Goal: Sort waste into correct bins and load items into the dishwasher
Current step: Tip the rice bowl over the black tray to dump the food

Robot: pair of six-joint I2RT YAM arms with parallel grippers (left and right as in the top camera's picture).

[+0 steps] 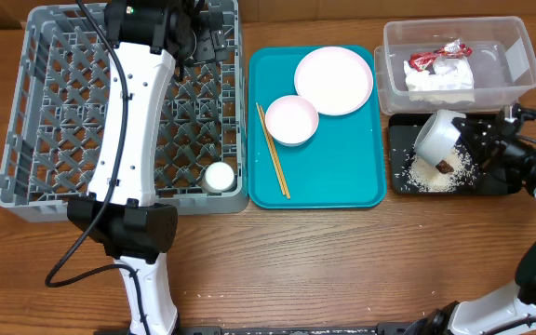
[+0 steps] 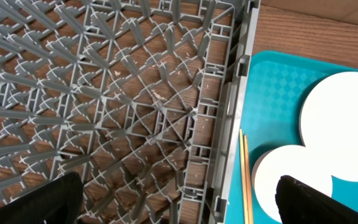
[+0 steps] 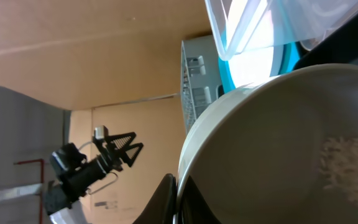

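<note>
Bowl (image 1: 438, 133): white, probably rigid, slick, breakable and light. It sits at frame right, tipped over the black tray (image 1: 505, 186), with rice grains (image 1: 431, 175) beneath. Best hold is the rim, which the right claw (image 1: 468, 135) pinches. Left claw (image 2: 179, 180): spread above the dish rack (image 1: 26, 112).

Brown wood-grain table (image 1: 342, 270) carries 4 things directly. Left: large square grey plastic lattice dish rack (image 1: 26, 112). Just beside it, center: teal rectangular plastic tray (image 1: 342, 177). Far right: clear rectangular plastic tub (image 1: 408, 42). Right next to it on the near side: shallow black rectangular tray (image 1: 491, 186). Can't tell if these two touch.
</note>
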